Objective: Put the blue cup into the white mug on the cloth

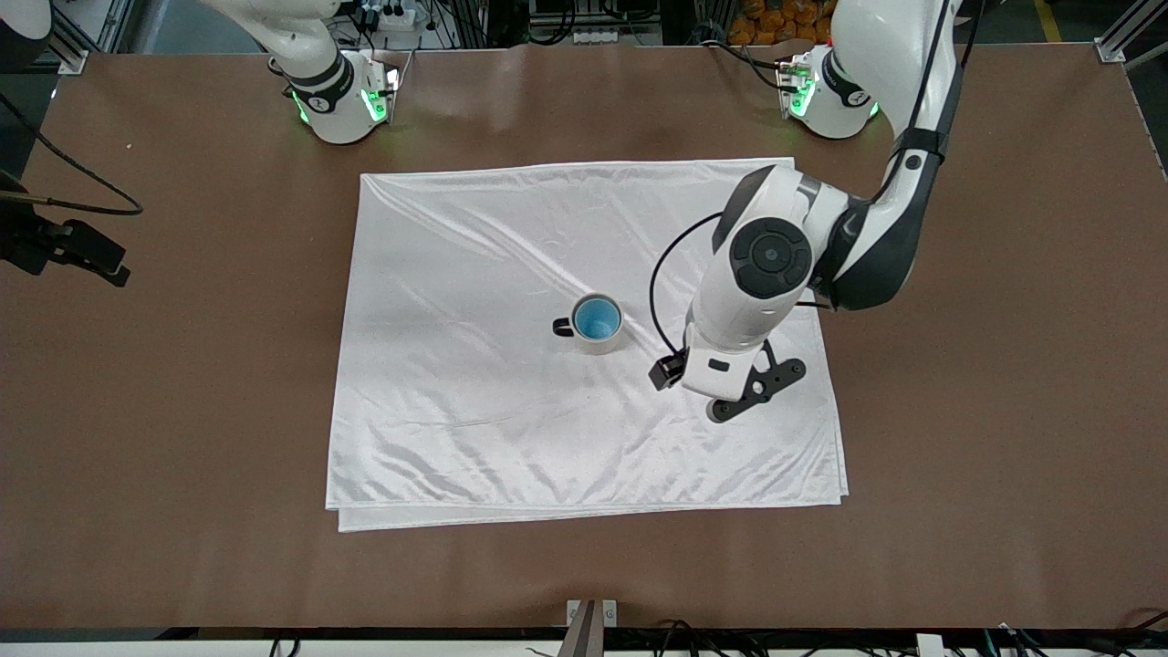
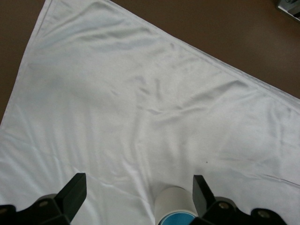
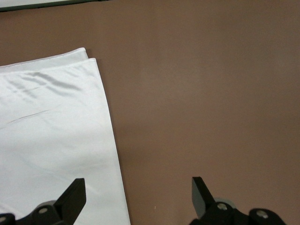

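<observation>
The white mug (image 1: 599, 343) stands upright near the middle of the cloth (image 1: 474, 274), its black handle toward the right arm's end. The blue cup (image 1: 598, 318) sits inside it, with only its blue inside showing. My left gripper (image 1: 721, 388) hangs over the cloth beside the mug, toward the left arm's end, open and empty. In the left wrist view the mug (image 2: 175, 200) with the blue cup (image 2: 178, 219) in it shows close to one finger (image 2: 200, 192) of my left gripper (image 2: 138, 193). My right gripper (image 3: 138, 194) is open and empty over the bare table beside the cloth (image 3: 51, 122).
The brown table (image 1: 985, 365) surrounds the cloth on all sides. The left arm's elbow (image 1: 876, 246) hangs over the cloth's edge at the left arm's end. The right arm (image 1: 319, 73) waits by its base, with a black camera mount (image 1: 64, 242) at that end.
</observation>
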{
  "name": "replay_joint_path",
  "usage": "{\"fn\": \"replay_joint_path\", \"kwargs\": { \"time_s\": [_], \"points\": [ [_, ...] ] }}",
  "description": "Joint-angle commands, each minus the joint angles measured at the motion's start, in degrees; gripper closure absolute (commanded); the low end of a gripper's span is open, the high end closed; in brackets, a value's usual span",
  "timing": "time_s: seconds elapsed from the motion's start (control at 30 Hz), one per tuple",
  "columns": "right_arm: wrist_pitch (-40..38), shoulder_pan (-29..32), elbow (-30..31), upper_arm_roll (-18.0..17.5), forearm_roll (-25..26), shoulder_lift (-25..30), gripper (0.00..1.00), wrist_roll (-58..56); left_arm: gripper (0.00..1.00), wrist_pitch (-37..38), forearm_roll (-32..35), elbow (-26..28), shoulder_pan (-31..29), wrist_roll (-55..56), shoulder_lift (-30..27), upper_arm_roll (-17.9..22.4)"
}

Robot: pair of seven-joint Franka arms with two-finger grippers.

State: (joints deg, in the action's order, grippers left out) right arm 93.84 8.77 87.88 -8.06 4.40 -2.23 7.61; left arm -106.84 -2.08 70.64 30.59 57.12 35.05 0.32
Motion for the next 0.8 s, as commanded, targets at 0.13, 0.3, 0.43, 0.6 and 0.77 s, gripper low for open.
{"fn": "replay_joint_path", "kwargs": {
  "time_s": [0.13, 0.3, 0.43, 0.6, 0.77],
  "points": [
    [-0.9, -0.3, -1.8, 0.5, 0.0, -1.1, 0.0, -0.3, 0.0, 3.0, -0.1, 1.2, -5.6, -6.7, -3.1, -0.8],
    [-0.9, -0.2, -1.9, 0.5, -0.1, -1.1, 0.0, -0.2, 0.0, 5.0, -0.1, 1.3, -8.9, -10.5, -3.8, -1.0],
    [-0.9, 0.0, -1.9, 0.4, -0.4, -1.3, 0.0, -0.3, 0.0, 6.4, -0.1, 1.3, -11.9, -15.1, -4.0, -1.0],
    [-0.9, 0.2, -1.9, 0.5, -1.7, -1.3, 0.0, -0.2, 0.0, 8.1, -0.4, 2.2, -16.2, -21.3, -6.0, -1.1],
    [-1.0, 0.0, -1.7, 0.5, -1.9, -1.2, 0.0, 0.2, 0.0, 8.2, -2.2, 6.0, -21.9, -30.1, -10.4, -1.1]
  ]
}}
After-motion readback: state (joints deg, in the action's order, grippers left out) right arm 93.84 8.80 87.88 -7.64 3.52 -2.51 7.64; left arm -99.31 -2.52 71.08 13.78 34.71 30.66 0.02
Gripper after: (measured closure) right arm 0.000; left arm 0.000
